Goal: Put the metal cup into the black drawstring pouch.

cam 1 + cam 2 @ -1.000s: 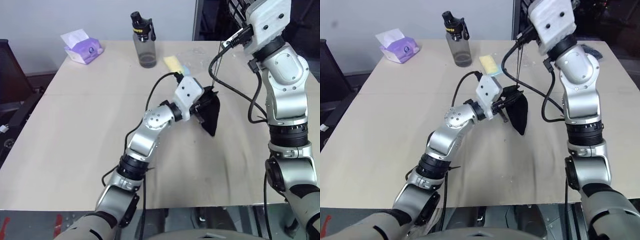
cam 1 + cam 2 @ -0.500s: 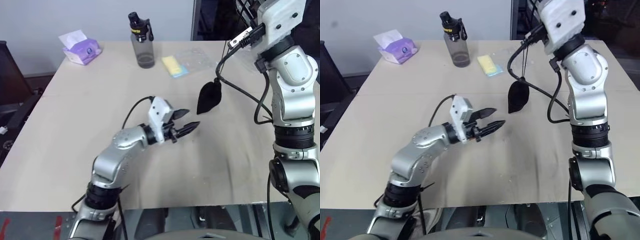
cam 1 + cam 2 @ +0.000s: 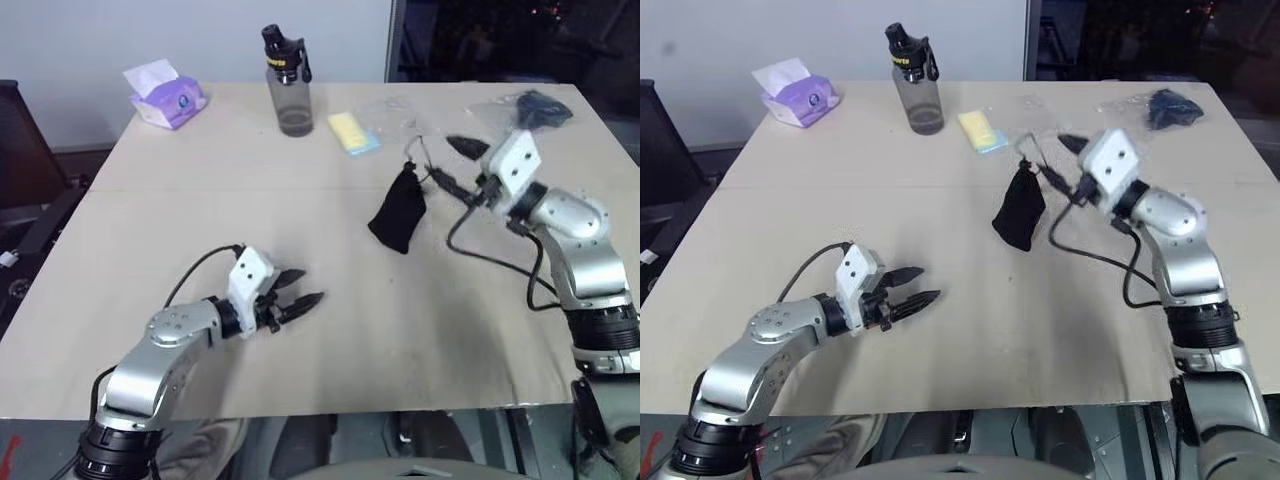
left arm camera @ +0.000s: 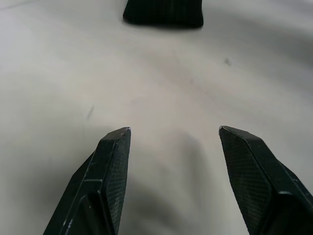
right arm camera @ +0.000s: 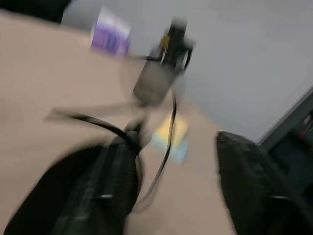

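The left tool (image 3: 305,288) hovers low over the near part of the pale counter (image 3: 150,220), its two black fingers (image 4: 110,166) parted with nothing between them and only bare surface beneath. The right tool (image 3: 450,165) reaches in level from the far right side, fingers spread apart, one above and one below, with the thin black cord (image 3: 418,152) of the black drawstring pouch (image 3: 398,208) looping just beside their tips; whether the cord touches a finger cannot be told. The pouch stands slumped on the counter near the middle, its gathered mouth uppermost, close to the right tool and well apart from the left. The metal cup cannot be made out anywhere on the counter. Behind the pouch lie a yellow packet (image 3: 352,132) and clear plastic wrapping (image 3: 395,108). Farther back a grey translucent bottle (image 3: 288,85) with a black cap stands upright, and a purple tissue pack (image 3: 165,95) sits at the far left corner. A dark item in a clear bag (image 3: 530,105) rests at the far right edge.
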